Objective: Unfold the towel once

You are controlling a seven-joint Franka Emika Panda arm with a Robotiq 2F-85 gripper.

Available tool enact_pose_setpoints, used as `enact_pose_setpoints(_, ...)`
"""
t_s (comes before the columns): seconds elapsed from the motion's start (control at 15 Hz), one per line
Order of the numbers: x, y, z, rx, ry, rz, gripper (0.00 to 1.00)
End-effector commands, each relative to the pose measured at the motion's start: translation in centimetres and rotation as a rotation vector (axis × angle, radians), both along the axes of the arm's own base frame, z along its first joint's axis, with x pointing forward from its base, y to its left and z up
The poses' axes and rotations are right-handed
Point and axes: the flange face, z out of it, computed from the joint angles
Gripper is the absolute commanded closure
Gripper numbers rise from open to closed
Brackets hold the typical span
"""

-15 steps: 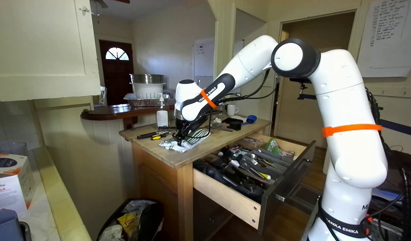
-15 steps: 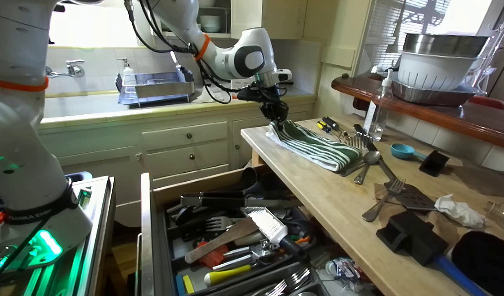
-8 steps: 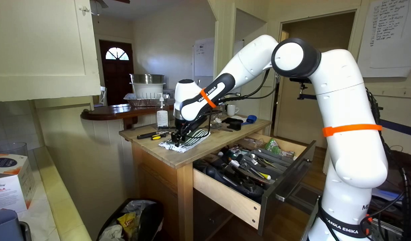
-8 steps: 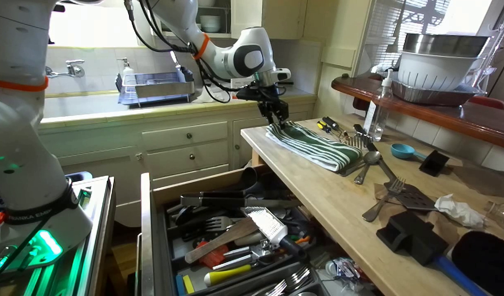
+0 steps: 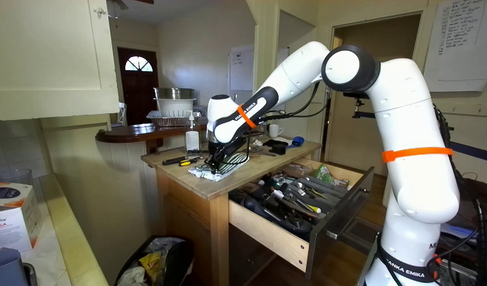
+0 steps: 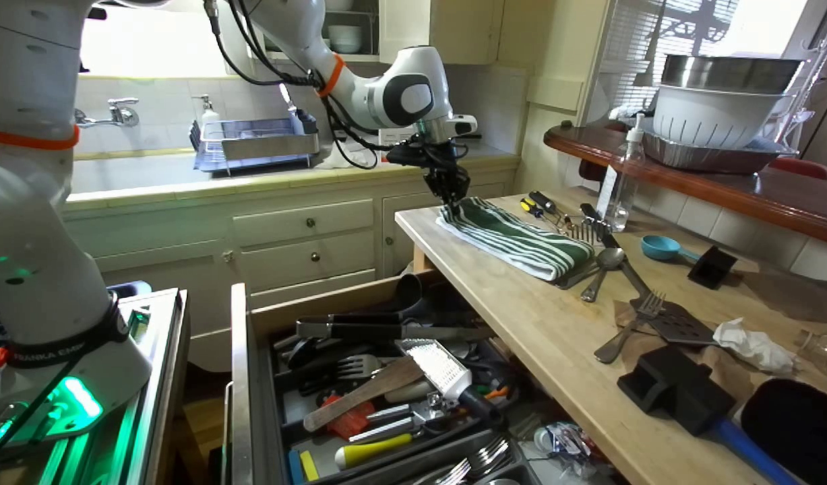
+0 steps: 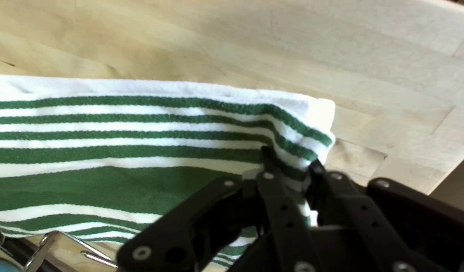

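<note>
Jaws: drawn close together, a ruck of the towel [image 7: 103, 189] pinched between their tips; the tips are dark and blurred in the wrist view, and cloth covers their inner faces.
Towel: folded, green-and-white striped, on the desk [image 6: 548, 310] near a corner; the end at the jaws is rumpled, the rest fairly flat. The wrist view cuts off its other end, and how many layers lie beneath cannot be told.
Arm [image 5: 297, 65]: bent down over the rumpled end, hiding part of the towel in an exterior view.
Yellow tool [image 5: 186, 163]: near the towel with a black tool [image 5: 174, 160], both apart from it; their metal ends run together and are hard to separate.
Spoon [image 6: 607, 259]: just beside the towel's other end, among metal pieces [image 6: 576, 276] that partly hide one another.
Black thing [image 6: 801, 431] and clear vessel [image 6: 821, 350]: on the desk, both running out of the frame in an exterior view, too little showing to name them better.
Drawer [image 5: 263, 234]: open below the desk, partly outside the frame in an exterior view. A grater [image 6: 440, 367] lies on top, with a wooden spatula [image 6: 362, 397], a fork [image 6: 359, 366] and a yellow handle [image 6: 379, 450] in a grey compartmented tray [image 6: 324, 441]; black pieces [image 6: 362, 330] toward the desk overlap in shadow.
Bin [image 5: 185, 252]: bottom cut off; a yellow wrapper [image 5: 151, 262] and crumpled pale stuff [image 5: 133, 276] inside.
Ledge [image 6: 588, 143]: a metal bowl [image 6: 733, 73] stacked over a white colander [image 6: 720, 118], both in a foil tray [image 6: 699, 162]; the bowl's inside is out of sight.
</note>
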Motion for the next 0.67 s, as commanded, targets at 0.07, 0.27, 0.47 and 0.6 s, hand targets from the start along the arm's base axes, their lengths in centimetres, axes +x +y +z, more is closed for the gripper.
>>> enact_pose_setpoints(0.07,-0.8,0.0,3.8,0.093,-0.009,-0.023,1.00)
enact_pose_setpoints(0.27,-1.4,-2.3,10.3,0.157,-0.097,-0.036,0.99)
enact_pose_setpoints(0.47,-2.4,-7.5,16.9,0.128,-0.199,-0.108,0.99)
enact_pose_setpoints(0.6,-3.7,-12.5,20.3,0.113,-0.243,-0.180,0.99)
